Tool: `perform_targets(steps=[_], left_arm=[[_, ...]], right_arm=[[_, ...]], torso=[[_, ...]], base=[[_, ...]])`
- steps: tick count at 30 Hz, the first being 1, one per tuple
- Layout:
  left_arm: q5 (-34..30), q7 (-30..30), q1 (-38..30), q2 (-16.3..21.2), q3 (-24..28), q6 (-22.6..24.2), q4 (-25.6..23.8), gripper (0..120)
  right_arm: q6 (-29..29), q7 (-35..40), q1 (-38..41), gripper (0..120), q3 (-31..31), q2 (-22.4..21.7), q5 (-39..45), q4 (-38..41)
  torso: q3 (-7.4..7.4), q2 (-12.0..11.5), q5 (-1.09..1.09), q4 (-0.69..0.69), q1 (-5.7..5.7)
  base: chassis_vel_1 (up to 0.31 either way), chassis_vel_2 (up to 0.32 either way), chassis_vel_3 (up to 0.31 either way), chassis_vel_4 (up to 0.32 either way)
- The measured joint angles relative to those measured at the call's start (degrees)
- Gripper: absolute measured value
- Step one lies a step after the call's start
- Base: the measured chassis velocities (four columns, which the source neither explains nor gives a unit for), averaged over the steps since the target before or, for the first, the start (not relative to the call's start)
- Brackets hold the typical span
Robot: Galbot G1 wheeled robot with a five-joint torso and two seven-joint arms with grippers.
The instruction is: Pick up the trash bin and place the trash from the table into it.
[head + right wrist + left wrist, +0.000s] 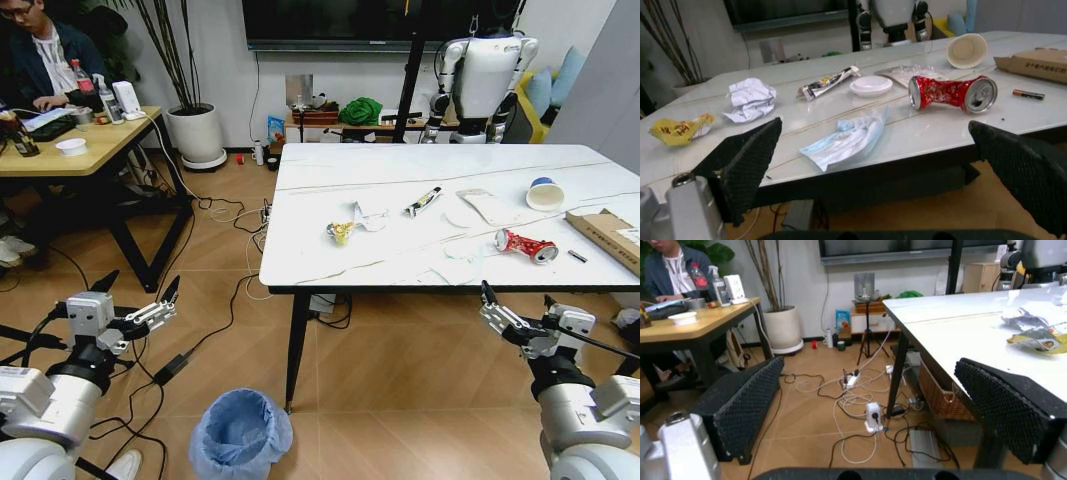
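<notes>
So nearest the camera, bottom centre of the head view, sits the small round trash bin lined with a crinkly light blue plastic bag [240, 435], on the tan tile floor [400, 370] by the table's black front leg. The left gripper [137, 292] hangs lower left with its fingers spread wide, nothing in them. The right gripper [518, 297] is lower right, just under the table's front edge, also wide open and empty.

Further back, the big white marble-look table [400, 170] carries the litter: a crushed red can [526, 245] near the right front, a light blue face mask [843, 141], a crumpled yellow wrapper [341, 232], crumpled white paper [369, 215], a small tube [423, 201], a white blue-rimmed paper cup [545, 193] and a flat brown cardboard box [607, 236] at the right edge.
</notes>
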Motion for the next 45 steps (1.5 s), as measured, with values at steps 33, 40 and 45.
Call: perform_targets(steps=[33, 40, 45], left_arm=[[0.10, 0.62, 0.19, 0.03, 0.28, 0.25, -0.43, 100], [0.71, 1.50, 0.17, 0.04, 0.24, 0.94, -0.31, 100], [0.98, 1.87, 0.10, 0.23, -0.02, 1.22, 0.09, 100]], right_arm=[[-0.77, 0.14, -0.37, 100, -0.30, 0.11, -0.56, 0.02], [-0.77, 0.06, -0.46, 100, -0.40, 0.10, -0.82, 0.02], [0.07, -2.25, -0.43, 100, -0.52, 0.14, -1.41, 0.01]], torso=[[0.00, 0.00, 0.00, 0.00, 0.00], [-0.38, -0.75, 0.00, 0.00, -0.35], [-1.24, -2.27, 0.00, 0.00, -1.03]], base=[[0.000, 0.000, 0.000, 0.000], [0.000, 0.000, 0.000, 0.000], [0.000, 0.000, 0.000, 0.000]])
